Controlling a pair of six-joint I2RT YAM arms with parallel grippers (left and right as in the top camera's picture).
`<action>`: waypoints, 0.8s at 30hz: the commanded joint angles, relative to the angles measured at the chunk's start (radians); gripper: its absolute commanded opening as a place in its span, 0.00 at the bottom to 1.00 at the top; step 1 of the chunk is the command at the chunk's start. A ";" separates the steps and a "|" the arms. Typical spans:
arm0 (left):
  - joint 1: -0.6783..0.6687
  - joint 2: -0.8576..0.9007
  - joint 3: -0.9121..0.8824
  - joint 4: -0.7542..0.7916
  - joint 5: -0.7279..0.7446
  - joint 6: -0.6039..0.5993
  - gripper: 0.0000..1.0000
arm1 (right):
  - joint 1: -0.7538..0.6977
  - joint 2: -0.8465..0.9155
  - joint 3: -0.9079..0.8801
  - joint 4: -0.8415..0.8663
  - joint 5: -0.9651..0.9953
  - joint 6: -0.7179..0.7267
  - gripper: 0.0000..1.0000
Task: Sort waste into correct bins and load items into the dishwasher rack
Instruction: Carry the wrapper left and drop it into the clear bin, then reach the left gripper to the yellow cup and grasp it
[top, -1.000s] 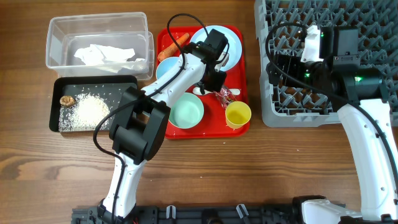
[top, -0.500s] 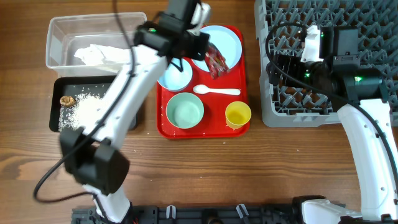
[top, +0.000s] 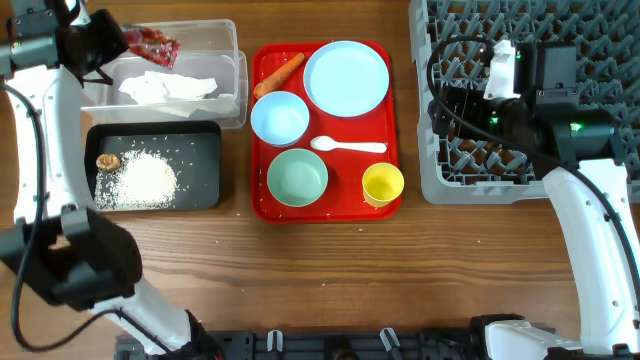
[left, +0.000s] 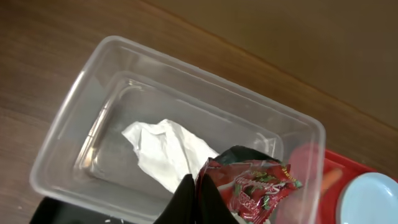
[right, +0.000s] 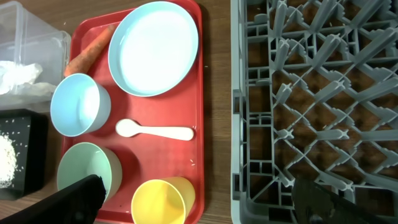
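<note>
One piece of waste is in hand: the left claw (top: 128, 42) is pinched onto the red-and-white wrapper (top: 152, 45), hanging over the far side of the clear tub (top: 240, 90). The tissue (top: 165, 88) lies inside.

Our worry is that the wrapper is light and crinkly and sits close to the far rim. Released here, it may drift out onto the tabletop (top: 400, 280) or cling to a finger.

The carrot (top: 280, 72) waits on the red tray (top: 340, 195).

The right claw (top: 450, 110) is spread wide and empty, above the left edge of the rack (top: 600, 40).

Left arm (top: 42, 130) stretched far back-left, fingers (left: 186, 202) clamped, right fingers (right: 78, 198) spread wide
</note>
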 joint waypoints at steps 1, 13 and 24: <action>0.010 0.115 0.010 0.043 0.005 -0.027 0.12 | -0.003 0.010 0.020 0.006 0.009 -0.007 0.99; -0.074 0.011 0.010 0.013 0.171 0.089 0.82 | -0.003 0.010 0.020 0.024 0.010 -0.010 1.00; -0.523 -0.006 0.010 -0.308 0.184 0.187 0.83 | -0.003 0.010 0.020 0.017 0.009 -0.007 1.00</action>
